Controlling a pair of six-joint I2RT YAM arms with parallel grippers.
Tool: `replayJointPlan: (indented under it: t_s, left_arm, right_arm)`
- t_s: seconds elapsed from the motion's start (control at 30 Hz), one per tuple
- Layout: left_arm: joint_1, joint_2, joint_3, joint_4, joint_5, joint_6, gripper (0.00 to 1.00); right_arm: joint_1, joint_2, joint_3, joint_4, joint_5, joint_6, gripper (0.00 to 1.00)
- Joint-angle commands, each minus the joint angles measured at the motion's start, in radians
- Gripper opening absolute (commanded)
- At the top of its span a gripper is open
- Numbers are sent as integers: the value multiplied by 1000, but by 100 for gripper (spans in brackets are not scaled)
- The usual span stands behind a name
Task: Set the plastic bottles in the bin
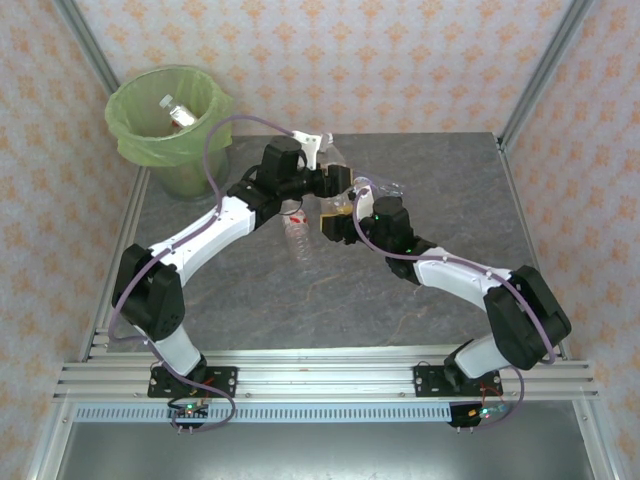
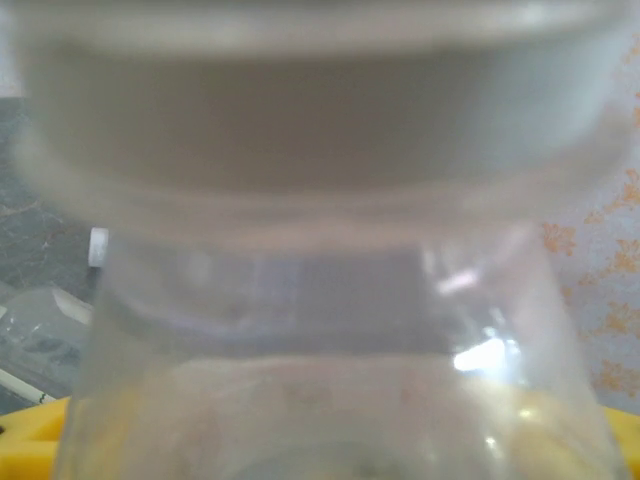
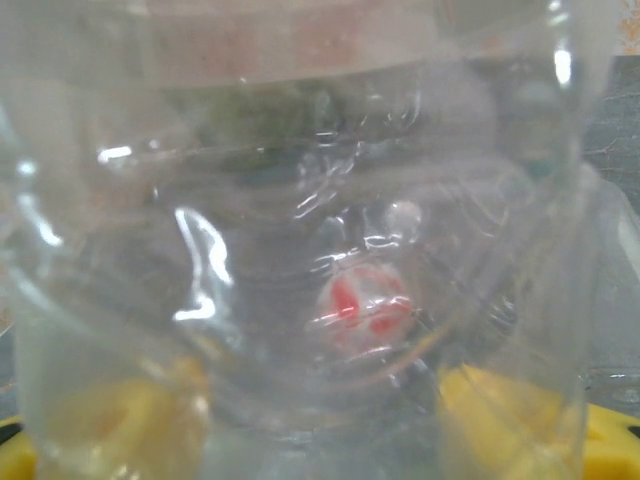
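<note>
Left claw (image 1: 328, 184) and right claw (image 1: 338, 208) part-open around one clear bottle (image 1: 352, 186), grip unclear; bin (image 1: 126, 132) at far-left tabletop corner, nearer left arm.

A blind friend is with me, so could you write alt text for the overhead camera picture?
Two robot arms bend inward over a grey table, the left pincer and right pincer nearly meeting among clear plastic bottles. A green-lined bin by the far left corner holds one bottle.

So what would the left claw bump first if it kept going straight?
The clear plastic bottle right in front of the left gripper; it looks almost touching, though blur hides depth.
</note>
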Motion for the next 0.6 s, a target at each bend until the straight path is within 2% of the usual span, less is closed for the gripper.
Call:
replayJointPlan:
  t_s: [0.0, 0.37, 0.47, 0.57]
  left_arm:
    - [-5, 5, 15, -21, -41, -3, 64]
    - [-3, -11, 18, -42, -108, -21, 66]
    - [-1, -11, 18, -39, -105, -32, 66]
    - [1, -11, 20, -39, -111, -40, 66]
  right_arm:
    - [10, -2, 41, 21, -15, -7, 65]
    - [10, -34, 15, -8, -54, -55, 77]
    - [10, -49, 2, -6, -53, -71, 85]
    - [10, -61, -8, -5, -64, -88, 97]
